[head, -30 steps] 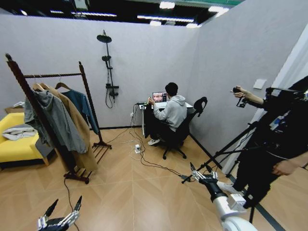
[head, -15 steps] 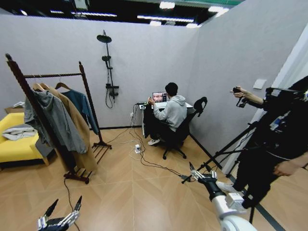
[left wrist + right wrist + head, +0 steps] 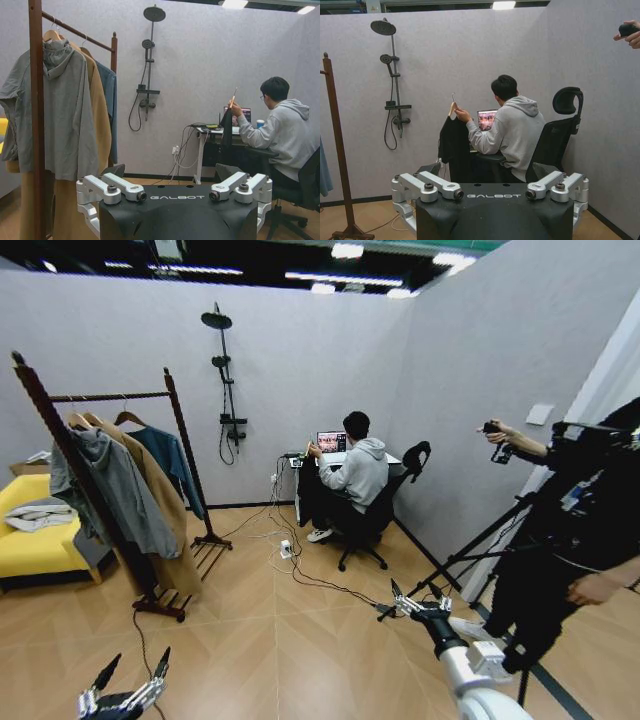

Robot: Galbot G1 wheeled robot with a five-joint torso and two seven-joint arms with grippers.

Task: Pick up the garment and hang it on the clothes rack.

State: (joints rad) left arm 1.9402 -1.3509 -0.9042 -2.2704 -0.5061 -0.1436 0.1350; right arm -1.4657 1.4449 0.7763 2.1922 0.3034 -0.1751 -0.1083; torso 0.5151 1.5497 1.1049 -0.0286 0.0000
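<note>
Hanging at your ten o'clock in the head view, the teal long-sleeved top [image 3: 172,468] sits on a wooden hanger on the bar of the reddish-brown clothes rack [image 3: 112,396], at the end farthest from you. A long tan coat [image 3: 160,510] hangs just beside it, and a grey hooded jacket [image 3: 112,490] comes next, nearest your side. In the left wrist view you see the same order: grey jacket [image 3: 60,110] in front, tan coat [image 3: 100,120] behind it, and the teal top [image 3: 109,105] as a narrow strip past both, next to the far post.

Your left gripper [image 3: 125,690] hovers low at your seven o'clock over bare wooden floor, fingers spread wide with nothing between them, well apart from the rack. Your right gripper [image 3: 418,602] is raised at your four o'clock, fingers likewise parted and empty, above the floor near a black tripod leg.

At your twelve o'clock a black shower stand [image 3: 226,380] is fixed on the back wall. Toward one o'clock a person in a grey hoodie sits at a desk with a laptop [image 3: 331,441]; in the right wrist view that person's hand holds up a dark garment on a wooden hanger [image 3: 453,137]. A yellow sofa [image 3: 40,545] stands at your nine o'clock, behind the rack.
</note>
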